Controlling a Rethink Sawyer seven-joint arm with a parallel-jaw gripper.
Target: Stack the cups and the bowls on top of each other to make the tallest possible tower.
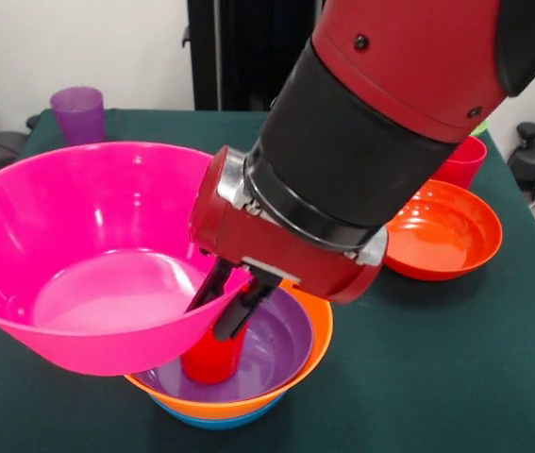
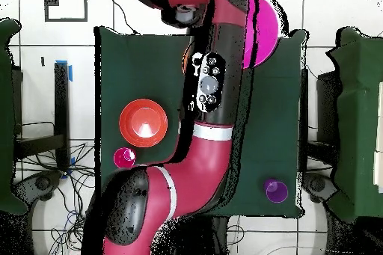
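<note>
Front view: fingers (image 1: 232, 304) over pink bowl (image 1: 78, 255) rim, close beside red cup (image 1: 212, 357).

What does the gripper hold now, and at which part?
The gripper holds the pink bowl by its rim, one finger inside, one outside.

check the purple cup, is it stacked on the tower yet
No, the purple cup stands alone on the table's far corner, apart from the tower.

Red-and-black arm slanting down, its pincer (image 1: 228, 304) with dark fingers near together.
</note>
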